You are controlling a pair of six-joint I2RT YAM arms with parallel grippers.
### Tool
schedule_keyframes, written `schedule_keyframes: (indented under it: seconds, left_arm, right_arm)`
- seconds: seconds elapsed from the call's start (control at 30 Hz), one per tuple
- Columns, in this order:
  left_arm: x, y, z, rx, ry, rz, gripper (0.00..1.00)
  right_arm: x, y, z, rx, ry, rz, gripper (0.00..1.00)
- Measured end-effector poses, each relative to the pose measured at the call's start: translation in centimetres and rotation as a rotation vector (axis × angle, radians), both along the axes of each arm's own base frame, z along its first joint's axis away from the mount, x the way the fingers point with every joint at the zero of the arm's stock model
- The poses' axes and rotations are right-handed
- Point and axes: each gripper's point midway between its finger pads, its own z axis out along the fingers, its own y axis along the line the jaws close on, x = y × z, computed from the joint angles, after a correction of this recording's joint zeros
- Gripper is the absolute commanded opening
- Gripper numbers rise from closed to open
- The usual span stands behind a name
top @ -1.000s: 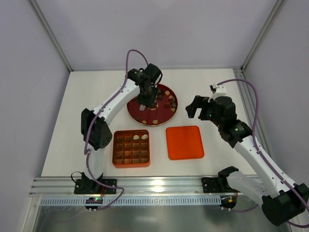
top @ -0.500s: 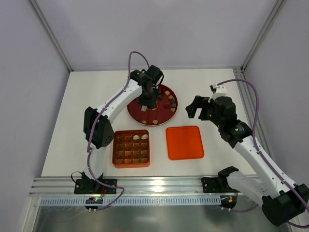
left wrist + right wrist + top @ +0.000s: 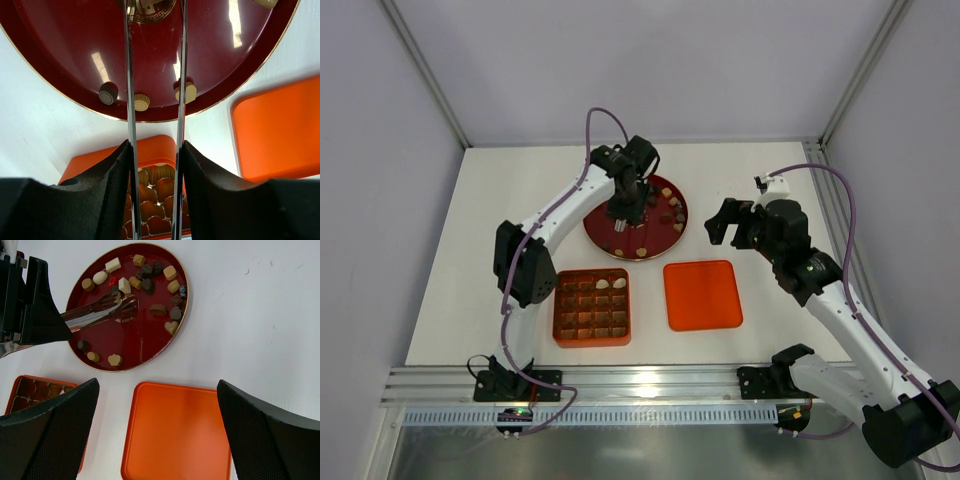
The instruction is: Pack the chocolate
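White tabletop (image 3: 720, 170) is bearing the chocolate (image 3: 150, 285), mostly lying on the red plate (image 3: 145, 342), a few pieces sitting in the orange box (image 3: 592, 308). My left pincer (image 3: 155, 147) is pinching metal tongs (image 3: 100, 310) over the pieces, judged too small to pinch directly; my right pincer (image 3: 157, 385) is hovering spread wide.

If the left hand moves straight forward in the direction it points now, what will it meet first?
Probably the red plate: the left hand holds tongs aimed at its middle, so their tips would press the plate beside the chocolate there. How high the tips are above it is unclear.
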Motion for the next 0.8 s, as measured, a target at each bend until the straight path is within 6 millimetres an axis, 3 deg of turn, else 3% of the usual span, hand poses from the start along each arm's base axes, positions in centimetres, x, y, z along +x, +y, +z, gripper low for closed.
schedule_keyframes:
  seconds: [0.8]
  left_arm:
    - [-0.5, -0.7, -1.1, 0.003, 0.0, 0.056, 0.38]
  right_arm:
    - [0.0, 0.0, 0.0, 0.0, 0.0, 0.001, 1.0]
